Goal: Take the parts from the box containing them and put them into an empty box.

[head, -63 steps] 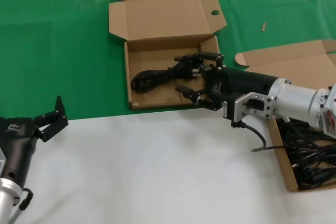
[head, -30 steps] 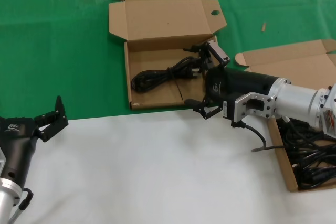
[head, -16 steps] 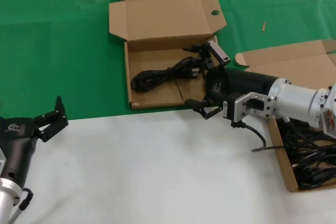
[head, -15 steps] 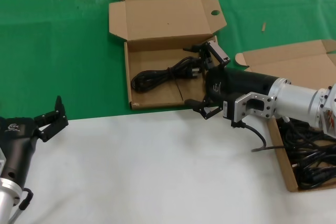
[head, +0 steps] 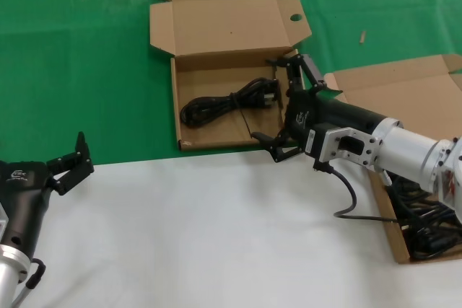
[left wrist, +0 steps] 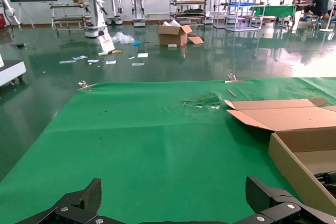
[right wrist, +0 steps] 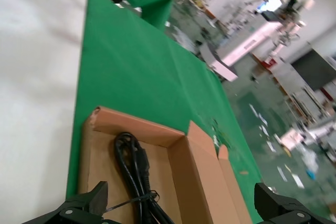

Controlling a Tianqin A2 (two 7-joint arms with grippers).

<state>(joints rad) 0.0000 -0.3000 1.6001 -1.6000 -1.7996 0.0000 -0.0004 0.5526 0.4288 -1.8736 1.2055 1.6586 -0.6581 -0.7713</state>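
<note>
— Did the right gripper (head: 286, 100) let that cable go?

— It did. Its fingers had spread wide and empty, and it had lifted back a little from the right edge of the box (head: 216, 142). The cable bundle (head: 229, 102) lay flat inside, free of it.

— So one was delivered?

— Looked so. More waited in the source box (head: 386, 225). The left gripper (head: 68, 160) sat parked, fingers apart.

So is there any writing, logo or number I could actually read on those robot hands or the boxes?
Left hand: a small white logo on its black body, too small to read.
Right hand: a small white mark on its black body, also unreadable.
Box with the cable and box of cables: plain cardboard, no print visible.
</note>
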